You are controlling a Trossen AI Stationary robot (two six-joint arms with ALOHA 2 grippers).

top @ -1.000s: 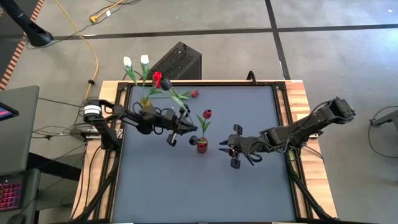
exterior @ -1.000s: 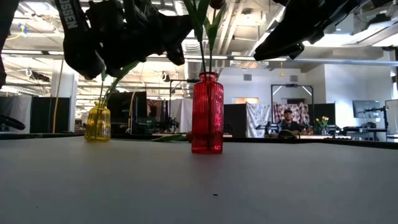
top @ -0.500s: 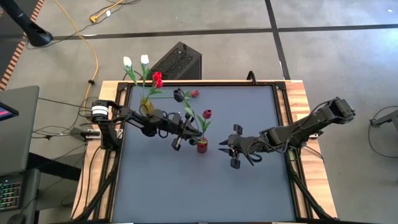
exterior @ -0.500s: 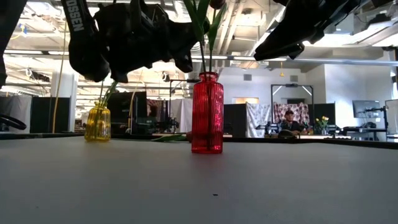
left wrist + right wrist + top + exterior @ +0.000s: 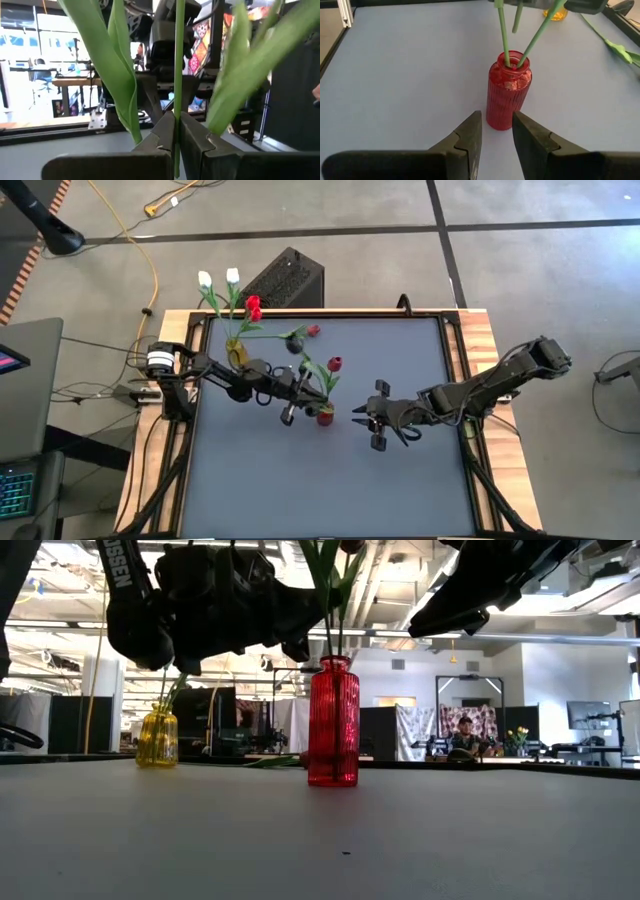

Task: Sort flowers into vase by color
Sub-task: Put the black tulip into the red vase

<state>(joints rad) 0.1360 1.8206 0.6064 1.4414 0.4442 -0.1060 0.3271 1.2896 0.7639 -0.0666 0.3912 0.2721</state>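
A red vase (image 5: pixel 325 416) stands mid-table with a red tulip (image 5: pixel 333 363) in it. My left gripper (image 5: pixel 308 392) hovers just left of it, shut on a dark-headed tulip (image 5: pixel 293 343). In the right wrist view two green stems enter the vase's mouth (image 5: pixel 512 61). To the vase's right my right gripper (image 5: pixel 362 423) waits open, its fingers short of the vase (image 5: pixel 506 92). At the far left a yellow vase (image 5: pixel 237 352) holds two white tulips (image 5: pixel 232 276) and two red ones (image 5: pixel 252 305). Another red flower (image 5: pixel 313 330) lies flat on the table. My left gripper pinches the dark tulip's thin green stem (image 5: pixel 176 107) between its two fingers, below the leaves (image 5: pixel 117 75). The fingers come from the table's left, about level, and lie across the stem. The stem stands nearly upright, and its lower end hangs free, short of the red vase's mouth.
A black box (image 5: pixel 285 280) sits beyond the table's far edge. Wooden rails (image 5: pixel 480 350) border the table's sides. The near half of the grey table top (image 5: pixel 320 490) is bare. In the low view a person (image 5: pixel 462 730) sits far back in the room.
My left gripper has moved toward the table's right and a little down, closing on the red vase, still shut on the dark tulip. The tulip's head has swung right and toward the near edge, so the flower now stands steeper over the vase.
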